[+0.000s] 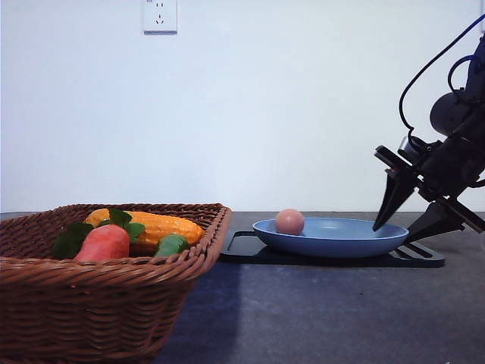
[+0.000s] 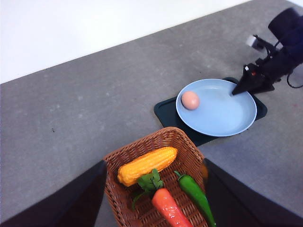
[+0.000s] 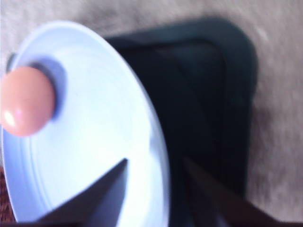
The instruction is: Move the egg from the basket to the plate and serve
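The pinkish egg [image 1: 289, 221] [image 2: 190, 100] [image 3: 23, 101] lies in the blue plate [image 1: 341, 239] [image 2: 222, 113] [image 3: 104, 127], near its left side. My right gripper [image 1: 392, 233] [image 2: 235, 91] [image 3: 155, 163] is open at the plate's right rim, one finger over the plate's inside and the other outside it. The wicker basket [image 1: 91, 303] [image 2: 142, 146] stands at the front left. My left gripper [image 2: 154, 163] hangs open above the basket, its dark fingers wide apart on either side.
The plate rests on a flat black tray [image 1: 242, 246] [image 2: 165, 111] [image 3: 213, 94]. In the basket lie a yellow corn cob [image 2: 147, 165], a reddish carrot [image 2: 168, 210] with green leaves and a green pepper [image 2: 196, 196]. Grey tabletop surrounds them.
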